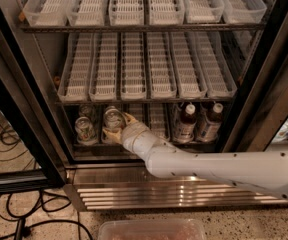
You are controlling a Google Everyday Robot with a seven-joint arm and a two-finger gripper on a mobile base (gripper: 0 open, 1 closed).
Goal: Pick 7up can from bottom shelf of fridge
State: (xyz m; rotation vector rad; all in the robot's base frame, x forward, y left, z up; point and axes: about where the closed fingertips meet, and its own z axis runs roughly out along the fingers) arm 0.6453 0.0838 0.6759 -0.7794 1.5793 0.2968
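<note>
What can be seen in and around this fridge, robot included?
fridge: one, black frame, grey inner walls, fills the view
white slotted trays: rows of them, on all three shelves
bottom shelf: one, dark, lowest level
drink cans: two clearly seen, silver lids, left part of the bottom shelf; one stands apart, one at the gripper
bottles: two, dark with white caps, right part of the bottom shelf
base grille: one, stainless steel, below the fridge
cables: black, on the floor at left
plastic tub: one, clear, bottom edge
arm: one, white, reaching in from the right
gripper: one, tan, at the can nearer the middle
</note>
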